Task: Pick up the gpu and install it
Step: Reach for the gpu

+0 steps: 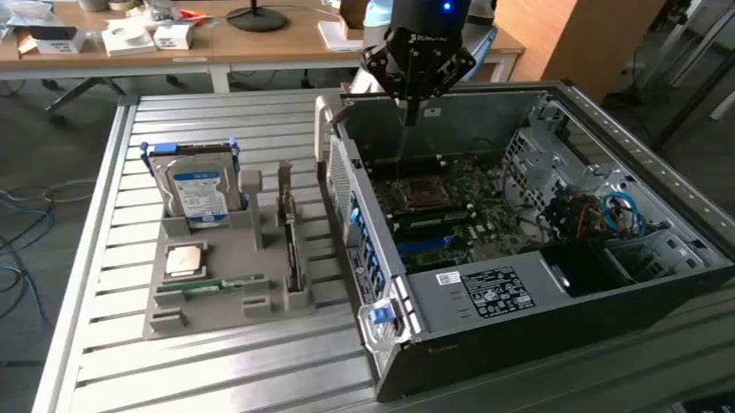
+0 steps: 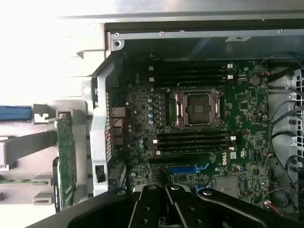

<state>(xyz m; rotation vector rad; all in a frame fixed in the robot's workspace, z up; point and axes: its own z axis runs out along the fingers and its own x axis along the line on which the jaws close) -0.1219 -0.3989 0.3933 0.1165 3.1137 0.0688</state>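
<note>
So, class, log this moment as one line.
jaws: shut, empty, above open case | gpu: upright in tray, not picked up

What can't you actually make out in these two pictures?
Exterior view: the gpu stands edge-on in the grey holder, so its faces are hidden.
Wrist view: the gripper covers part of the motherboard beside the blue slot.
Wrist view: glare washes out the surface outside the case.

My tool [image 1: 410, 112] — black. The gpu [image 1: 289, 234] — dark brown seen edge-on, green-faced in the wrist view [image 2: 66, 161]. Hard drive [image 1: 198, 191]: silver, with a blue label and blue clips. Motherboard [image 1: 466, 225]: green, with one blue slot. Holder [image 1: 224, 288]: grey. Table [image 1: 206, 116]: silvery ribbed slats.
</note>
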